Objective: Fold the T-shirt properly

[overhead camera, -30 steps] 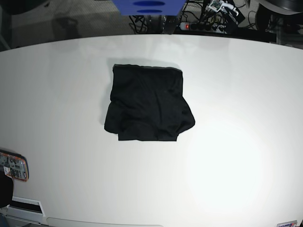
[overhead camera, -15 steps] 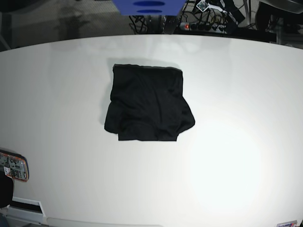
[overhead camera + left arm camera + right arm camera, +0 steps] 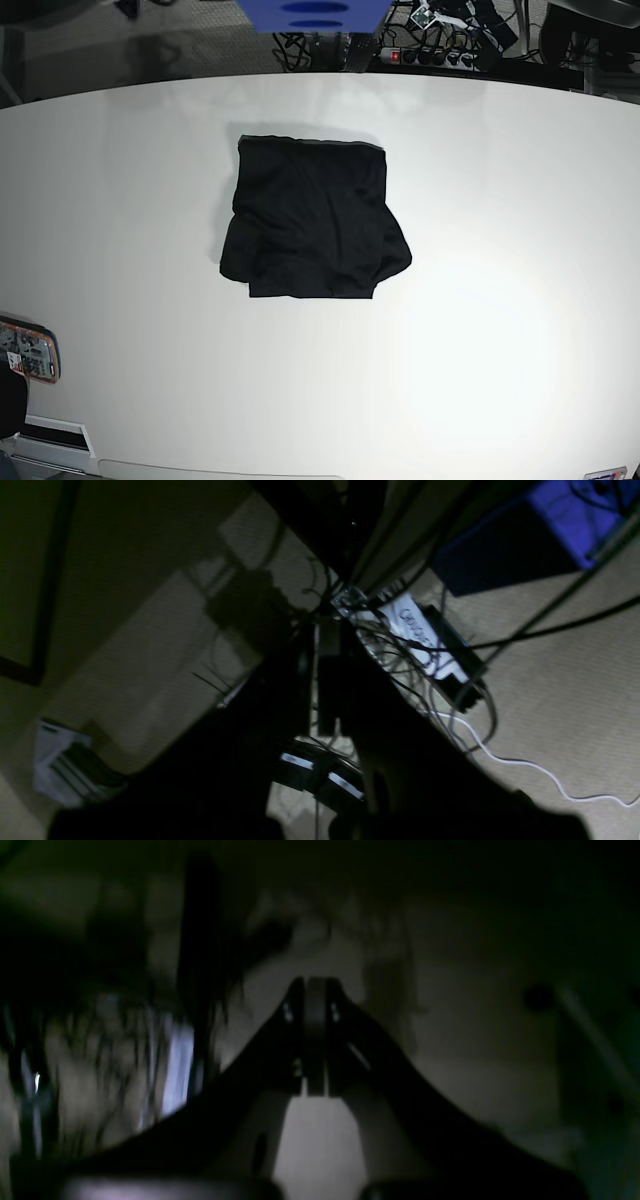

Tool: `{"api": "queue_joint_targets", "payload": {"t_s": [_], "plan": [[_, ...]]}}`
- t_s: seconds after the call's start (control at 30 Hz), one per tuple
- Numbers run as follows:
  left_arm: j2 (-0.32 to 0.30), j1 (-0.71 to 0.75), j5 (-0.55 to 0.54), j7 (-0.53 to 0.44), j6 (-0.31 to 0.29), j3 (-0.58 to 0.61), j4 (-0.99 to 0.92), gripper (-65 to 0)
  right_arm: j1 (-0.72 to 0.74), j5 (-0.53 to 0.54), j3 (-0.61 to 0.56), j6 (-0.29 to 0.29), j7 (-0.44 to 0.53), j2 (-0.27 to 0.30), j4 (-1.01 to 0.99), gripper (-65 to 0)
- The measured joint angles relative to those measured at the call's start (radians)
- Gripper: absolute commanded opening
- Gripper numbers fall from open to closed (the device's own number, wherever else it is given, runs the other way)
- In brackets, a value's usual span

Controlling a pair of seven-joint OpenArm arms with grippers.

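The black T-shirt (image 3: 315, 220) lies in a folded, roughly square bundle on the middle of the white table (image 3: 500, 250), its lower edge a little rumpled. Neither gripper shows in the base view, and nothing touches the cloth. In the left wrist view, my left gripper (image 3: 327, 630) is shut with nothing in it, its dark fingers meeting over a carpeted floor strewn with cables. In the dim, blurred right wrist view, my right gripper (image 3: 310, 985) is also shut and empty. The T-shirt is out of sight in both wrist views.
Beyond the table's far edge are a blue box (image 3: 312, 12) and a power strip (image 3: 425, 57) with cables. An orange-rimmed device (image 3: 28, 350) sits at the table's near left edge. The left wrist view shows a white adapter (image 3: 420, 635) among tangled cords.
The T-shirt has not moved. A small white-and-dark part beyond the far edge at the upper right has shifted a little to the left.
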Motion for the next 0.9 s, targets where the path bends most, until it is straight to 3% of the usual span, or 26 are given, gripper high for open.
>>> {"api": "queue_joint_targets", "payload": {"t_s": [0.1, 0.17, 0.27, 0.37, 0.43, 0.5, 0.57, 0.7, 0.9], "plan": [[0.004, -0.004, 0.000, 0.090, -0.004, 0.000, -0.002, -65.0, -0.003, 0.009, 0.000, -0.002, -0.011, 0.010, -0.006, -65.0], [0.006, -0.025, 0.004, 0.202, -0.004, 0.000, -0.009, -65.0, -0.020, 0.017, -0.008, -0.002, -0.111, 0.007, -0.060, -65.0], [0.017, -0.046, -0.005, 0.314, 0.006, 0.000, -0.002, -65.0, 0.001, -0.045, -0.109, 0.002, -0.402, 0.005, -0.154, -65.0], [0.028, -0.052, -0.005, 0.371, 0.004, 0.000, 0.002, -65.0, 0.136, -0.151, -0.263, 0.011, -0.770, -0.004, -0.192, -65.0], [0.032, -0.049, -0.001, 0.435, 0.003, 0.000, 0.000, -65.0, 0.222, -0.174, -0.352, -0.005, -0.918, -0.010, -0.173, -65.0], [0.037, -0.053, 0.003, 0.552, -0.010, 0.008, -0.006, -65.0, 0.281, -0.164, -0.420, -0.042, -1.018, -0.027, -0.149, -65.0], [0.045, -0.061, 0.017, 0.700, -0.006, 0.056, -0.010, -65.0, 0.281, -0.179, -0.466, -0.037, -1.156, -0.062, -0.148, -65.0], [0.056, -0.085, 0.072, 0.963, -0.003, 0.186, -0.005, -65.0, 0.174, -0.193, -0.513, 0.027, -1.342, -0.126, -0.184, -65.0], [0.055, -0.090, 0.076, 1.145, -0.003, 0.291, -0.004, -65.0, 0.254, -0.204, -0.532, -0.035, -1.522, -0.070, -0.166, -65.0]]}}
